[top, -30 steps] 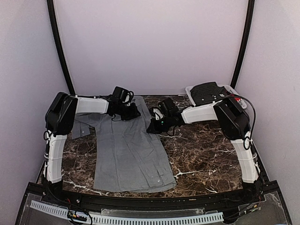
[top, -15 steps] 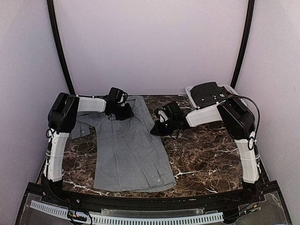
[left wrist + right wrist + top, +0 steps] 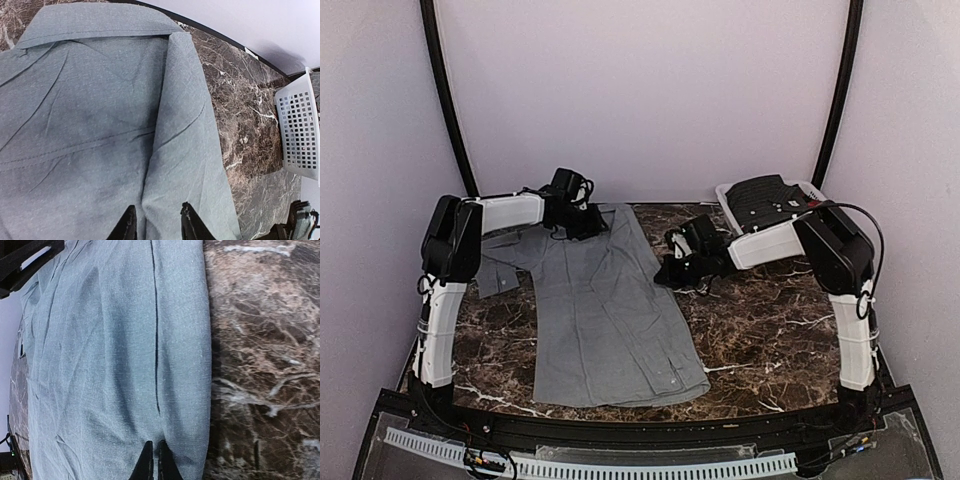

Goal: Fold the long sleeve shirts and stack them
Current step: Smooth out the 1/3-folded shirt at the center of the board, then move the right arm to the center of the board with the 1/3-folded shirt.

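One mid-grey long sleeve shirt lies flat on the marble table, collar at the far end, hem near me. Its right side is folded in over the body; its left sleeve spreads left. My left gripper is just below the collar. In the left wrist view its fingers are apart, tips above the cloth on either side of a raised fold of the shirt. My right gripper is at the shirt's right edge. In the right wrist view its fingers are pinched together on the shirt.
A white slatted basket stands at the far right corner with a dark item on it; it also shows in the left wrist view. Bare marble table lies right of the shirt. Black frame posts stand at the back corners.
The shirt has slid to the right, its hem most of all. My right gripper moved right with the shirt's edge. My left gripper moved back toward the collar.
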Action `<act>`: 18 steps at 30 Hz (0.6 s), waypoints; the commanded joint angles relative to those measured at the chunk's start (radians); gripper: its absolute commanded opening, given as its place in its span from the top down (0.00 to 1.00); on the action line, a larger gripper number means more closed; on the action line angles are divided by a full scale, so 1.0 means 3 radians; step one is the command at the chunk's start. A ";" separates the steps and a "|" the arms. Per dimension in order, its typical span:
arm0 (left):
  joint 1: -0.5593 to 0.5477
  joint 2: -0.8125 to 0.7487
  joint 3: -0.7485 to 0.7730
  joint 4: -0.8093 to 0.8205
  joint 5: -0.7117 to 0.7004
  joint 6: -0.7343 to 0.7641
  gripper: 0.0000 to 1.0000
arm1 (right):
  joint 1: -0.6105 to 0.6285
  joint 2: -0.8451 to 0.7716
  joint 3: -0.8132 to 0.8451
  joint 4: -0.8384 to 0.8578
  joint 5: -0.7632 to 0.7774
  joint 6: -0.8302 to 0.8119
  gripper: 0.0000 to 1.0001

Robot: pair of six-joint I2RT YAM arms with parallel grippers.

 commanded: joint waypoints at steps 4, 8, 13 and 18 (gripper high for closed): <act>-0.0001 -0.0748 -0.0450 -0.0273 0.0014 0.0053 0.70 | -0.0279 -0.0244 -0.0528 0.0044 0.0299 0.0098 0.97; 0.0011 -0.1201 -0.0986 -0.0266 -0.0209 -0.0018 0.70 | -0.0396 -0.0450 -0.0848 0.0218 0.0364 0.0143 0.96; 0.0093 -0.1944 -0.1729 -0.0326 -0.0842 -0.0274 0.69 | -0.0402 -0.0550 -0.0825 0.0278 0.0191 0.0063 0.87; 0.0333 -0.2681 -0.2613 -0.0277 -0.1205 -0.0624 0.67 | -0.0290 -0.0723 -0.0598 0.0151 0.0178 -0.0169 0.75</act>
